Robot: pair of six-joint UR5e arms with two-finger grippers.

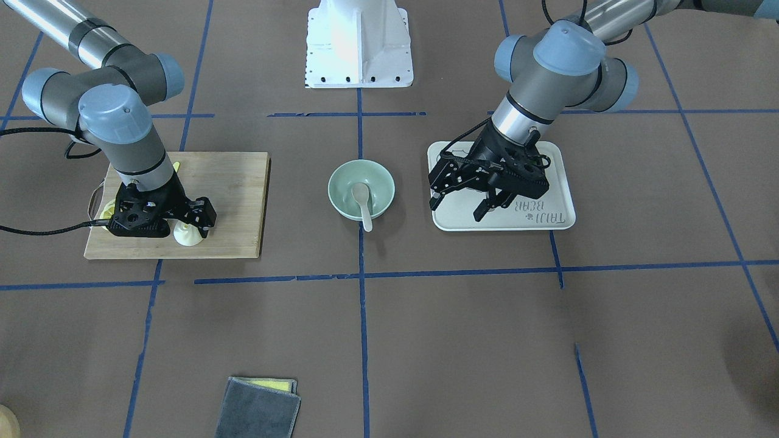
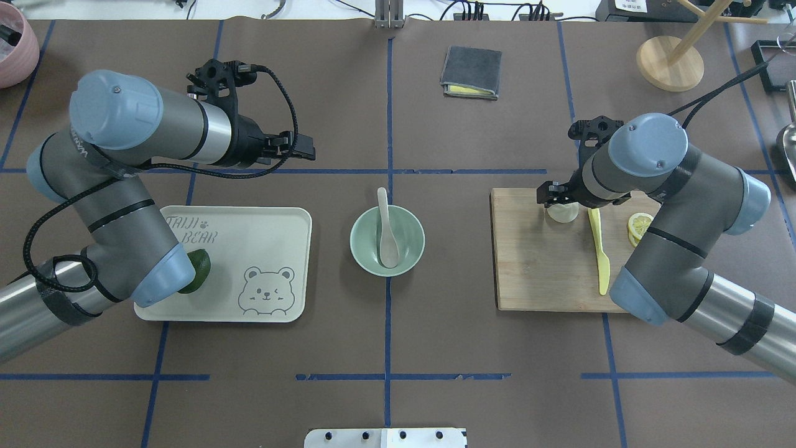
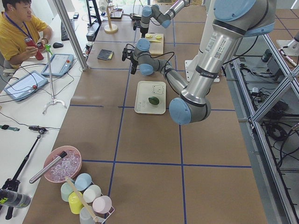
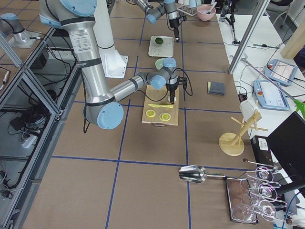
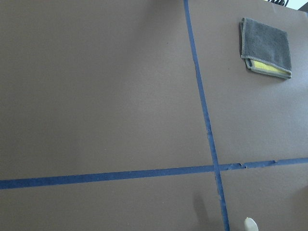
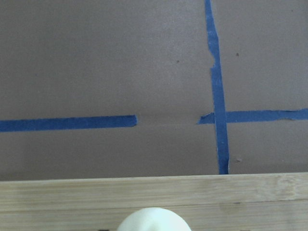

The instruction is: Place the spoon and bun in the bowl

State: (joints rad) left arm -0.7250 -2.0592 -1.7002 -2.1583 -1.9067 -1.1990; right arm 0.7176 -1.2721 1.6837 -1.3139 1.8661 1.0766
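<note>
The pale spoon (image 1: 363,204) lies in the mint-green bowl (image 1: 341,201) at the table's middle, its handle over the rim; both also show in the overhead view, spoon (image 2: 387,230) and bowl (image 2: 410,252). The cream bun (image 1: 187,234) sits on the wooden cutting board (image 1: 234,182). My right gripper (image 1: 187,224) is down over the bun (image 2: 563,213), fingers open around it. The bun's top shows at the bottom of the right wrist view (image 6: 153,220). My left gripper (image 1: 457,208) is open and empty above the white tray (image 1: 548,220).
A yellow knife (image 2: 600,249) and lemon slices (image 2: 639,225) lie on the board beside the bun. A green lime (image 2: 200,269) sits on the tray (image 2: 249,218). A folded grey cloth (image 2: 471,73) lies at the far side. The robot base (image 1: 359,42) stands behind the bowl.
</note>
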